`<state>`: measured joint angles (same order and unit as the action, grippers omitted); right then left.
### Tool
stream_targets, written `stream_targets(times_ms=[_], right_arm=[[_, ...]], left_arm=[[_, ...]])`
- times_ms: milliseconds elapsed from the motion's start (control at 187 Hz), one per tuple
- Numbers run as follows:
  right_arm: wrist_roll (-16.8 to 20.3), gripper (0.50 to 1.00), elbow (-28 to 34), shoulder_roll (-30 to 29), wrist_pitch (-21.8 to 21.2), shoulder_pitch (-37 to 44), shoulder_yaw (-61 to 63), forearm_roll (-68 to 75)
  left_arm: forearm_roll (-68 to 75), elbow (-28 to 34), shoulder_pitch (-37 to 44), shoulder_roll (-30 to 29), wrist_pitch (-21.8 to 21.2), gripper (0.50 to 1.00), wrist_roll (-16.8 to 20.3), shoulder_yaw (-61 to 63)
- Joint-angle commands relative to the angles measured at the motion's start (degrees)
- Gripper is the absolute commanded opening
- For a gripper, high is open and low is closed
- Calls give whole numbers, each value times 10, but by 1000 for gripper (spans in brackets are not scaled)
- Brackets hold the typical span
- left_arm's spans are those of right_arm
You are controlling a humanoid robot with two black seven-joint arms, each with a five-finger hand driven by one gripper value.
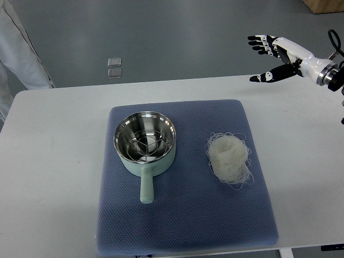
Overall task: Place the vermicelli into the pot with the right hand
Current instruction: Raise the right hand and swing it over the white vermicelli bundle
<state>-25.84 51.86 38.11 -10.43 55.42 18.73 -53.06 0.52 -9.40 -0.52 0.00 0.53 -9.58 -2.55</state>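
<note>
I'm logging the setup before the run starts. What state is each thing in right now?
pot: upright on the mat, no vermicelli inside, handle toward the camera.
vermicelli: loose nest on the mat, right of the pot, untouched.
right robot hand: open, holding nothing, raised by the table's far right edge.
mat: flat on the table.
</note>
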Motion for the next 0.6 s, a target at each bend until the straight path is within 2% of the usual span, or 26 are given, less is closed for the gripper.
stream_targets(times_ms=[0, 139, 374, 449, 593], right_arm=[[0, 928, 26, 18, -27, 8, -8, -125], [-1, 928, 64, 41, -76, 19, -9, -274], [-1, 928, 149, 60, -171, 60, -12, -376], [-1, 928, 160, 52, -182, 62, -27, -412], [1, 926, 162, 22, -177, 63, -60, -458]], left_arm=[[0, 0, 0, 0, 0, 1000, 0, 0], [0, 0, 0, 0, 0, 1000, 0, 0], [0, 1, 0, 0, 0, 1000, 0, 0], [0, 1, 0, 0, 0, 1000, 0, 0], [0, 1, 0, 0, 0, 1000, 0, 1]])
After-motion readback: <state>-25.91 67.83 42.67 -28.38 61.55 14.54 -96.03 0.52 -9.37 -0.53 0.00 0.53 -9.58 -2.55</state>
